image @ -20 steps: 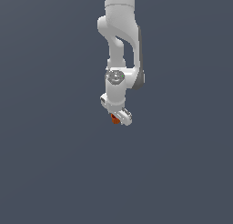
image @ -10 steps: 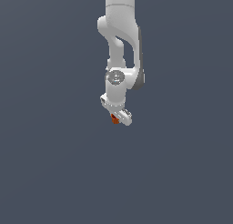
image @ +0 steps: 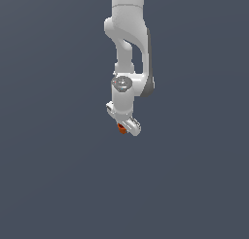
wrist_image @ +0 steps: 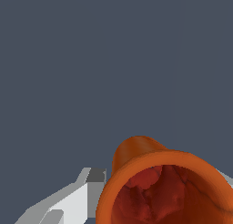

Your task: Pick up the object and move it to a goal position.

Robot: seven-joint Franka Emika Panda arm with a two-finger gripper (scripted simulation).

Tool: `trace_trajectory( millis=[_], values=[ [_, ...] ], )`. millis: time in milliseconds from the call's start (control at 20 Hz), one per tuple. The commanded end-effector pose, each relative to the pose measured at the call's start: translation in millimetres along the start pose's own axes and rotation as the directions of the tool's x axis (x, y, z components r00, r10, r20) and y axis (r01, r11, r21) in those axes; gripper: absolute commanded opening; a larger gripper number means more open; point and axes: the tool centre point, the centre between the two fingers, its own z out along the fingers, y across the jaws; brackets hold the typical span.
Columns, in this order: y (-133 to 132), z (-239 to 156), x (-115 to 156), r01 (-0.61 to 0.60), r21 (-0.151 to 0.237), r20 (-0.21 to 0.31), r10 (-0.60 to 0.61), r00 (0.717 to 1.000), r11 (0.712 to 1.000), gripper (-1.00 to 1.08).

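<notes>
Gripping hand (image: 124,128), hollow orange object (wrist_image: 161,186)

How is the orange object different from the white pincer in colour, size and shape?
Colour: the object is orange-red; the pincer is white with grey shading.
Size: in the exterior view the object is a small spot, far smaller than the pincer.
Shape: in the wrist view the object looks round and hollow, with a flared rim; the pincer's finger is flat and angular.
Both sit at the arm's tip, the object between the fingers.

There is one white arm (image: 127,48), with one end effector (image: 124,124). There is one orange-red object (image: 121,129). Nothing more can be counted against the grey background.
</notes>
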Motion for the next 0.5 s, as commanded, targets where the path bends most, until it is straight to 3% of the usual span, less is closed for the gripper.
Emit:
trace_trajectory(
  millis=[0, 450],
  values=[
    [-3.6, -2.6, 7.8, 0.0, 0.001, -0.001, 0.0, 1.0, 1.0, -1.0],
    [-24.3, -14.9, 51.1, 0.0, 0.0, -0.001, 0.0, 1.0, 1.0, -1.0]
  ],
)
